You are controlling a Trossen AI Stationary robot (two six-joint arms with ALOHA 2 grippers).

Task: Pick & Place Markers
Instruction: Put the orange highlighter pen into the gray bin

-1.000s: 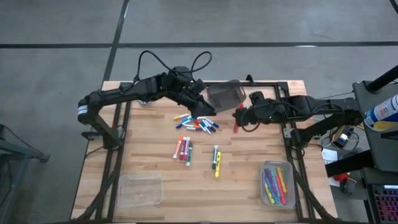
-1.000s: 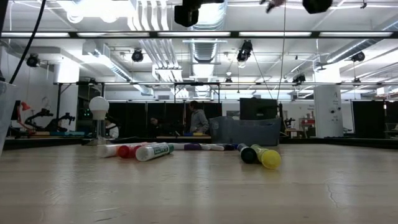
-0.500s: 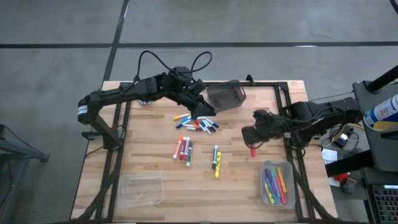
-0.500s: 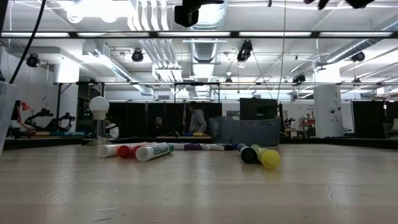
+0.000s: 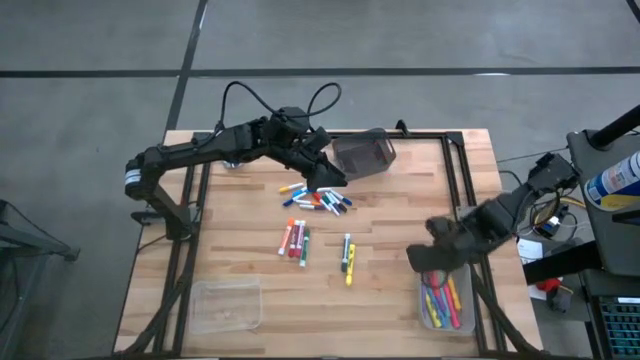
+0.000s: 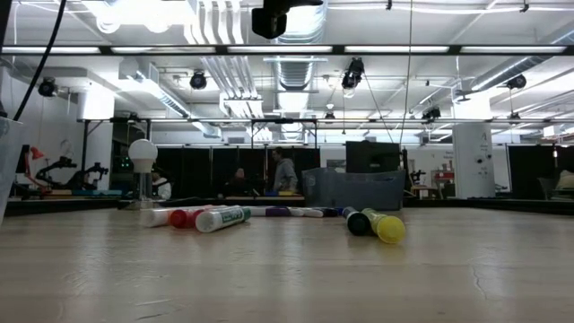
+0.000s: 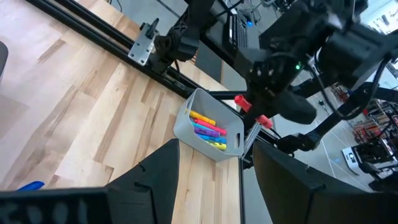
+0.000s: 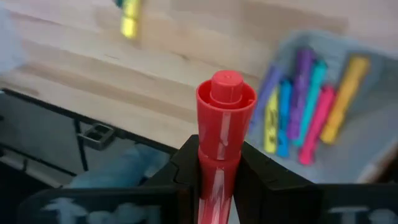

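Wooden boards make up the tabletop [image 5: 240, 262], and a thin black frame [image 5: 462, 190] runs along its sides. A dark mesh bin [image 5: 362, 153] sits near the far edge, a bit to the right of the middle. An empty clear tray [image 5: 226, 305] lies near the front left corner. Another clear tray [image 5: 446, 295] lies near the front right corner, and it has pink, yellow, blue and purple markers [image 8: 311, 115] inside. More loose markers [image 5: 318, 198] lie in a bunch near the middle of the tabletop, closer to the far edge. A small row of them [image 5: 294, 238] lies nearer the front, and two more, one yellow [image 5: 350, 264], lie just to the right of that row. In the low view these show as a line of pens [image 6: 215, 218] lying flat on the wood, with people far off in the room behind. The left gripper [image 5: 331, 178] reaches in from the far left side, hangs right above the bunch of markers with its fingers half open, and holds nothing. The right gripper [image 5: 428, 260] comes in from the right edge and hangs over the far end of the tray with the markers. Its fingers are clamped tight on a red marker [image 8: 222, 146], which sticks out straight between them.
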